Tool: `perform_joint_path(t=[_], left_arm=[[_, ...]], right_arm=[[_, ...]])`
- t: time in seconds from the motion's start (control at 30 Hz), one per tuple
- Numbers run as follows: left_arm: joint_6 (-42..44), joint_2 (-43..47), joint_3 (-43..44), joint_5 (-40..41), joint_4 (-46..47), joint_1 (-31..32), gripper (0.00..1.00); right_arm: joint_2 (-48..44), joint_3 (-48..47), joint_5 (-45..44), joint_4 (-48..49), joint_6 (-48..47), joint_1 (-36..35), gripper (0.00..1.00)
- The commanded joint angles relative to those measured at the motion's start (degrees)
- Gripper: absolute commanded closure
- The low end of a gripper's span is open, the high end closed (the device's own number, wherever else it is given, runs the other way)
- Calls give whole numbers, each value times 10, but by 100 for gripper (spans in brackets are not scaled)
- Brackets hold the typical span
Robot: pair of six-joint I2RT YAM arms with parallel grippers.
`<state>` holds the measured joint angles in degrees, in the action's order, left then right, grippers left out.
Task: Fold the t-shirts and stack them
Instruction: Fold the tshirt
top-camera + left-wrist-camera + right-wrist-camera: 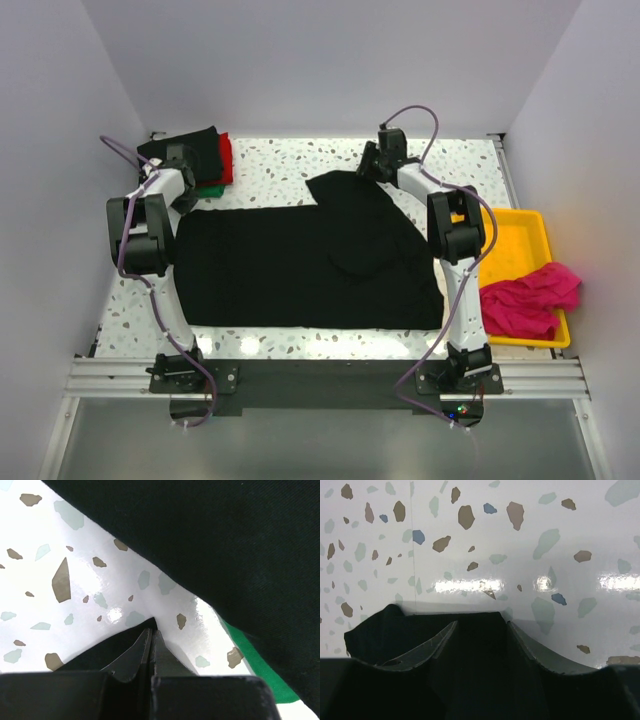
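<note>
A black t-shirt [300, 265] lies spread flat across the middle of the table. My left gripper [188, 203] is at its far left corner. In the left wrist view that gripper [151, 630] is shut, with a point of the black cloth [100, 652] pinched at its tips. My right gripper [365, 172] is over the shirt's far right sleeve. Its fingers [482, 623] stand apart, with a fold of black cloth [480, 650] between them. Folded black [185, 150], red [227, 158] and green [211, 190] t-shirts are stacked at the back left.
A yellow tray [520, 235] stands off the table's right edge with a crumpled magenta-pink t-shirt [530, 295] lying in its near half and spilling over its right side. Bare speckled tabletop [280, 160] shows behind the shirt. White walls close in the back and both sides.
</note>
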<state>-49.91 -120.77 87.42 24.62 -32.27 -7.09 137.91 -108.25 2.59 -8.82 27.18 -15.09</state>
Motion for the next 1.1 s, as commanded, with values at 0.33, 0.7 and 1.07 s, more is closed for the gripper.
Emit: perform_joint_path(t=[0.33, 0.7, 1.07], left_arm=[[14, 29, -1, -11, 13, 0, 100], [34, 21, 56, -11, 22, -1, 100], [40, -3, 89, -33, 44, -5, 100]], right_arm=[[-48, 46, -5, -35, -7, -6, 88], [-57, -28, -64, -73, -12, 1, 100], [-51, -98, -70, -95, -20, 20, 100]])
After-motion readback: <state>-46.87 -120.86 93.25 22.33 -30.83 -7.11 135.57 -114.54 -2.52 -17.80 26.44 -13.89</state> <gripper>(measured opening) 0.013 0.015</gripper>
